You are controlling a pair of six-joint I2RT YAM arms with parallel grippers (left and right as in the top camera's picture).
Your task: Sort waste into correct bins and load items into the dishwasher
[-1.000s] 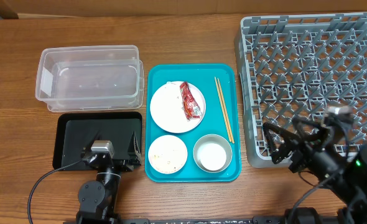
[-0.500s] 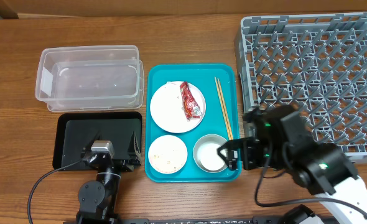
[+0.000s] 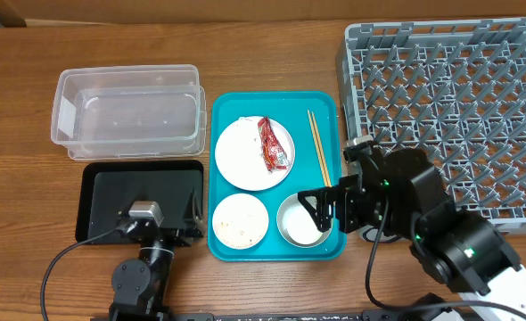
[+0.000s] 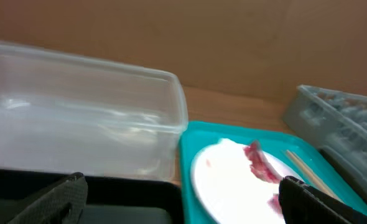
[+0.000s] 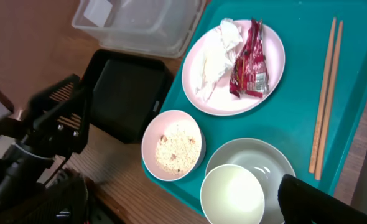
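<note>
Thin wooden chopsticks [image 3: 320,160] are lying flat on the teal serving tray [image 3: 232,111], just right of the round white plate [image 3: 241,156]. Their long axis runs far-to-near, with the near ends leaning toward the grey plastic dish rack [image 3: 450,107]. The right gripper [image 3: 320,212] hovers over the white bowl [image 3: 290,227], jaws spread wide, nothing in them. The left gripper [image 4: 183,202] is also wide apart and empty, at the shallow black tray [image 3: 138,192].

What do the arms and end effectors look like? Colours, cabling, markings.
Both are black. The right arm has a white lower link, small green lights and a looping black cable. The left arm carries a silver-grey block and a black cable trailing left. Fingers are dark; no legible markings.
</note>
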